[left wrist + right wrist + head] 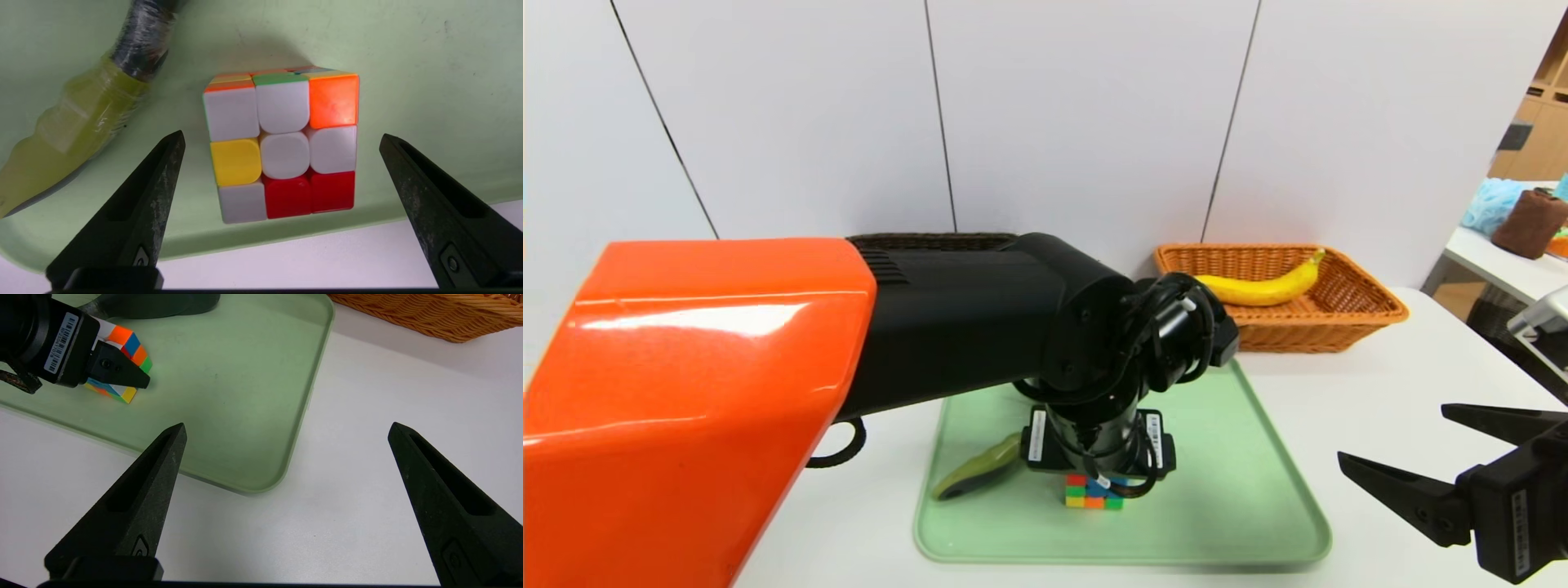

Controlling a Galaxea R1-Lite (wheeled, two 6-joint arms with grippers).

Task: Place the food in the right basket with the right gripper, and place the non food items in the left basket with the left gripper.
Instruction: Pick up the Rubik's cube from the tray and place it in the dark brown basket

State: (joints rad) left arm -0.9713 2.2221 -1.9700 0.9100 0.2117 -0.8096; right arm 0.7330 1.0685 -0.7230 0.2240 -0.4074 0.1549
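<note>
A: Where is the left end effector (282,139)?

B: Over the near part of the pale green tray (1258,490), pointing steeply down; its fingers (157,179) stand wide apart, one on either side of the puzzle cube (282,143), gripping nothing; the wrist view shows clear gaps between each fingertip and the cube.

A: And the cube itself?

B: It sits flat on the tray close to the near rim; the upper face is mostly white with yellow, orange and red squares; in the head view it (1093,493) peeks out just below the black wrist.

A: Anything beside it?

B: The brush (77,122) with the olive-green and grey handle lies on the tray just beside the cube, apart from it.

A: The food?

B: The banana (1262,287) lies in the orange wicker basket (1372,314), which stands on the white surface (1380,408) beyond the tray's far right corner; the dark brown basket (931,242) is mostly hidden behind the left arm.

A: The right end effector (1390,441)?

B: Held above the surface to the right of the tray, fingers spread wide, empty.
</note>
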